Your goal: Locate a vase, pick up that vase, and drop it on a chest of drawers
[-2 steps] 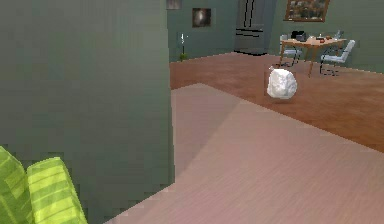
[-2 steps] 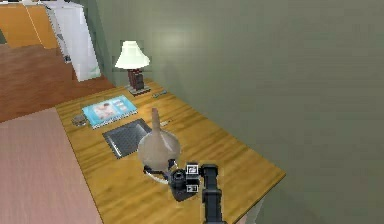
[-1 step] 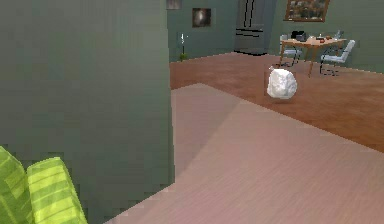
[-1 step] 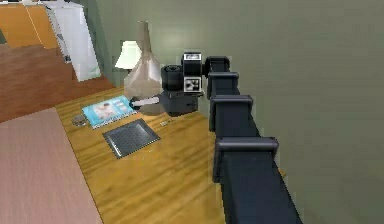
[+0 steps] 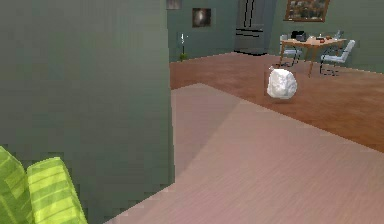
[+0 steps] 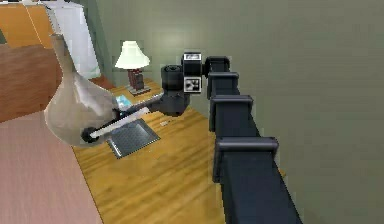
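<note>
Hanging clear of the floor, the vase [image 6: 68, 106] rides at the far end of the claw [image 6: 100, 129], so the claw has hold of it, though how its fingers are set can't be told. The round belly sits low, and the long neck rises, tipping toward the arm side view's left. The arm [image 6: 240, 135] reaches well out, with a lamp [image 6: 131, 55] just beyond the claw.

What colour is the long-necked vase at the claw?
The long-necked, round-bellied vase is a plain pale beige-tan; the arm side view shows it best.
</note>
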